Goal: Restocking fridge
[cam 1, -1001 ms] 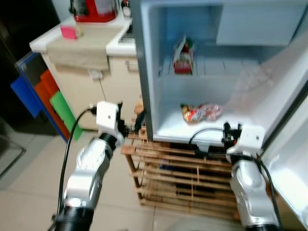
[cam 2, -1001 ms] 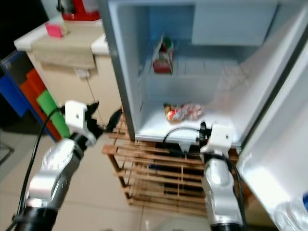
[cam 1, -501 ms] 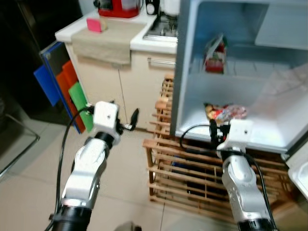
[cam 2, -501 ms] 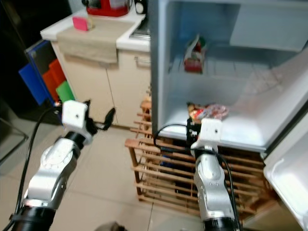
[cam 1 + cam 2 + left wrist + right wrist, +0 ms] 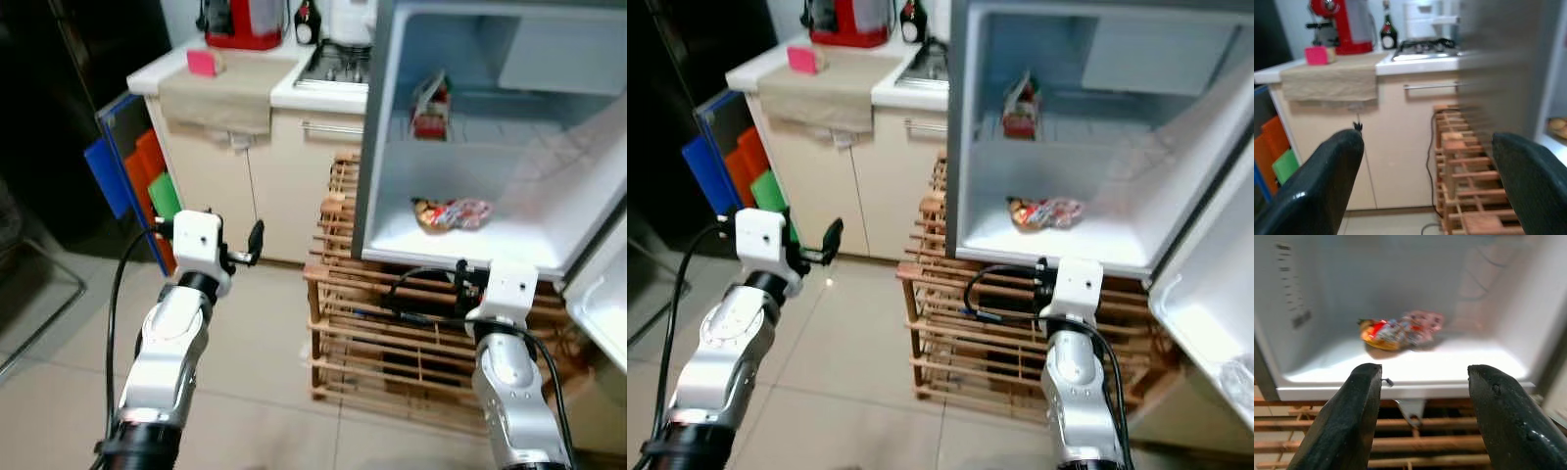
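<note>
The fridge [image 5: 460, 257] stands open ahead on the right. A colourful snack packet [image 5: 453, 213] lies on its lower shelf, and a red and white packet [image 5: 430, 103] stands on the shelf above. My right gripper [image 5: 1425, 372] is open and empty, just short of the lower shelf's front edge, with the snack packet [image 5: 1398, 329] beyond it. My left gripper [image 5: 1427, 142] is open and empty too. It is held out to the left of the fridge and faces the counter's cupboard front.
A wooden slatted rack [image 5: 392, 323] sits under the fridge. The counter to the left carries a beige cloth [image 5: 220, 88], a pink item [image 5: 203, 62], a red appliance [image 5: 242, 20] and a hob [image 5: 338, 64]. Coloured boards [image 5: 147, 176] lean beside it. The fridge door [image 5: 602, 284] hangs open at right.
The whole picture has shifted: the camera has drawn back from the fridge, which now looks farther off. Both grippers remain open and empty.
</note>
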Tool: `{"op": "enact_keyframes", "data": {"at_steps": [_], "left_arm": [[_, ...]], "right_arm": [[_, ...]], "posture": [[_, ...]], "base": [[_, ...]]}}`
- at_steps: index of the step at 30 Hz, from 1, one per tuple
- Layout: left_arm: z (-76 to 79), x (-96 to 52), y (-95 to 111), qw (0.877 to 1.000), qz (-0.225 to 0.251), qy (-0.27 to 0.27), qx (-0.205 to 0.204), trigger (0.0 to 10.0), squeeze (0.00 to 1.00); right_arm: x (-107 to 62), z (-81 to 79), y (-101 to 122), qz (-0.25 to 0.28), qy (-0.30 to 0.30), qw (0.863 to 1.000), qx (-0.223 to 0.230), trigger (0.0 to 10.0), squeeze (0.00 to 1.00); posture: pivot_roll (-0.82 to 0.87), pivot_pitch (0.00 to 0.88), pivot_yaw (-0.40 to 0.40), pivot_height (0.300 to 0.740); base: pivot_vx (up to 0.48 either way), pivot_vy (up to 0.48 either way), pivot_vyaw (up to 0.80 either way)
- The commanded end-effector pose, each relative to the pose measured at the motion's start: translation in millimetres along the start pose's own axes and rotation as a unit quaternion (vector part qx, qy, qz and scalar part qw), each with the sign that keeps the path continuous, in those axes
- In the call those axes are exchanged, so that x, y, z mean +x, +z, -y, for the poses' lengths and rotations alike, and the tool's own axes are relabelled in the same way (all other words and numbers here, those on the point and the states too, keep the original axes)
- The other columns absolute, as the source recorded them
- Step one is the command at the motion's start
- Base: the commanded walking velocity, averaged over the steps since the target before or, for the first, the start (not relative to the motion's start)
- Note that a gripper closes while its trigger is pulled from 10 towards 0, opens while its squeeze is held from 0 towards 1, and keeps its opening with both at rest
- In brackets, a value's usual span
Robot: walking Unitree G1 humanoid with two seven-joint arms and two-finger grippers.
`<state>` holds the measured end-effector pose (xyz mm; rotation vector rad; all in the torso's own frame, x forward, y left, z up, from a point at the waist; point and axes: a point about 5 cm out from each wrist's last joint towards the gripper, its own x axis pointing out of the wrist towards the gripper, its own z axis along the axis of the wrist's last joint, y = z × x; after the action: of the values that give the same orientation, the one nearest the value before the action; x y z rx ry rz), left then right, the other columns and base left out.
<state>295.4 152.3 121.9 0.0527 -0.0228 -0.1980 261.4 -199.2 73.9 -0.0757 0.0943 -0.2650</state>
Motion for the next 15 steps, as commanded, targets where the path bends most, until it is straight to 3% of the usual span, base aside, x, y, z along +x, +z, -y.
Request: {"op": "enact_keyframes", "data": {"at_steps": [1,11,15], "left_arm": [[3.5,5.5,2.4,1.000,0.002,-0.018,0.007,10.0,0.00],[2.1,12.4,9.4,0.999,0.015,-0.023,0.020,10.0,0.00],[-1.7,9.7,10.1,0.999,0.021,-0.024,0.022,10.0,0.00]], "right_arm": [[3.5,2.7,4.3,0.006,-0.015,1.000,0.010,10.0,0.00],[10.7,-8.4,5.9,0.009,-0.003,1.000,0.014,10.0,0.00],[13.2,-14.5,2.8,-0.005,0.021,1.000,0.008,10.0,0.00]], "posture": [[-0.06,0.000,0.076,0.740],[-0.03,0.000,0.082,0.740],[-0.02,0.000,0.063,0.740]], "base": [[-0.270,0.000,0.00],[-0.296,0.000,0.00],[0.000,0.000,-0.12]]}}
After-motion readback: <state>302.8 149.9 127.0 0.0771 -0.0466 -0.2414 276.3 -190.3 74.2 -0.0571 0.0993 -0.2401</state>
